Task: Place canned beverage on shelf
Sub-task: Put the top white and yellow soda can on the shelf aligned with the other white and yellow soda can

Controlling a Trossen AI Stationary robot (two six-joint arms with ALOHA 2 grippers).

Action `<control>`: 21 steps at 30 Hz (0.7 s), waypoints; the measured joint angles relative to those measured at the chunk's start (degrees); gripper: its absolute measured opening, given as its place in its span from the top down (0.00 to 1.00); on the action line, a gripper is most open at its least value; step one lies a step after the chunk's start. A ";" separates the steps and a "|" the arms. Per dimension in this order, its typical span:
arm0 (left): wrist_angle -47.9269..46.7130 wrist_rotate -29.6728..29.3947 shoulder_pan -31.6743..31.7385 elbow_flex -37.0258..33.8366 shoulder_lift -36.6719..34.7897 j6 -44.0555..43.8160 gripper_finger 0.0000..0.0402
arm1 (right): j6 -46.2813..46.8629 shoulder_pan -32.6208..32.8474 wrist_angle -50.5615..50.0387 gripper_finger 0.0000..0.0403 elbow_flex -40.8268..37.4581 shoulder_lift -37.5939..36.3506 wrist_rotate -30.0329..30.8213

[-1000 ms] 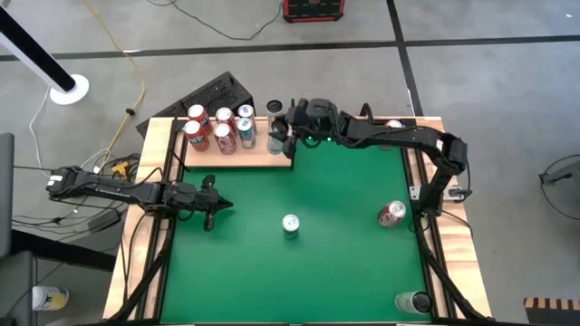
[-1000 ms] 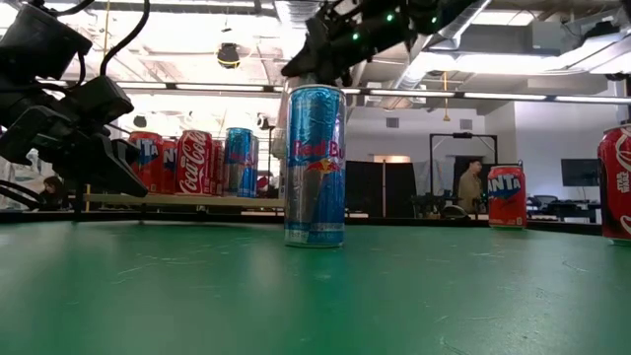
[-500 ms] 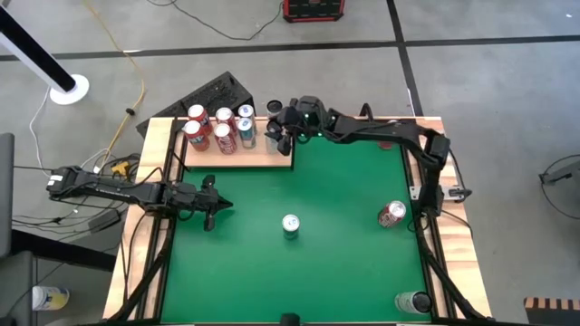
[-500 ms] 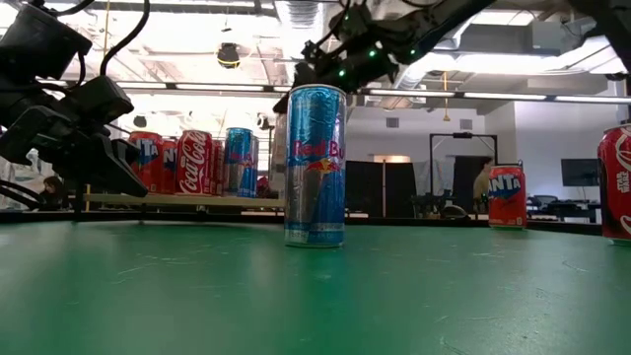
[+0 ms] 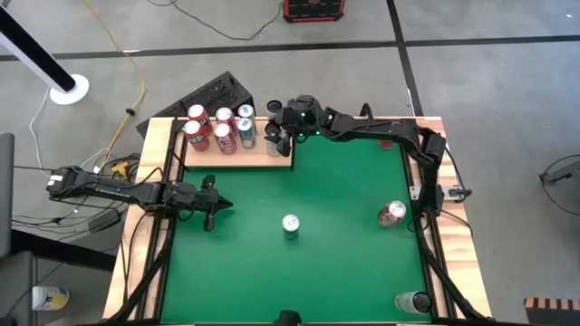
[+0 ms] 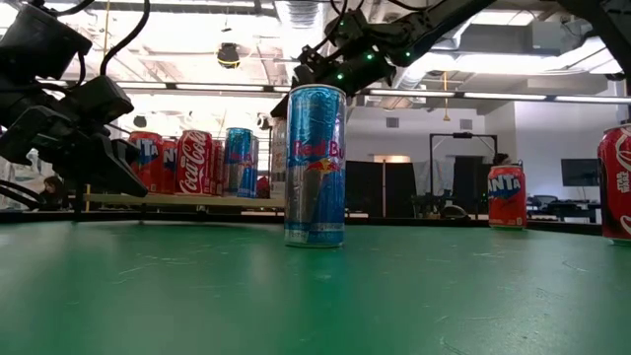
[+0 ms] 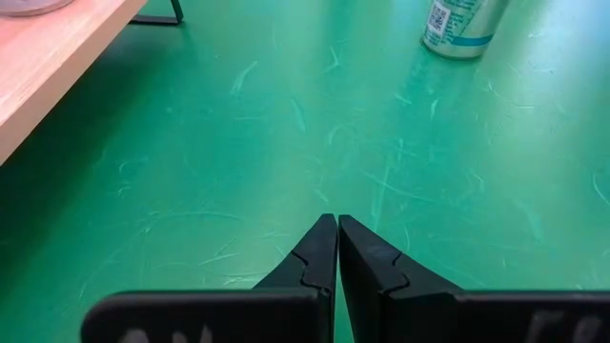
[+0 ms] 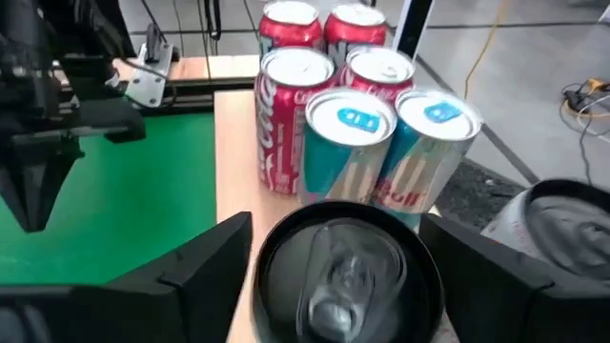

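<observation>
The left end effector rests as before at the left side of the table, its fingers pressed together. On the shelf stand six red and blue cans. The right end effector has moved a little further over the shelf's right end, and its fingers now stand apart on both sides of a dark-topped can, which stands on the shelf. Four more cans stay on the green felt: one in the middle, three at the right

Grey concrete floor is surrounding the tabletop; a yellow cable is trailing across it, ceiling strip lights are glowing.
</observation>
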 joint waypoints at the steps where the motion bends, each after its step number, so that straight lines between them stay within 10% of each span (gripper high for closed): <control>1: 0.00 0.02 0.00 0.00 0.00 0.00 1.00 | 0.00 0.01 0.16 0.14 0.03 -0.04 0.00; 21: 0.00 0.00 -0.02 0.00 0.00 0.00 1.00 | 0.33 7.05 -9.33 0.19 1.65 -7.67 0.96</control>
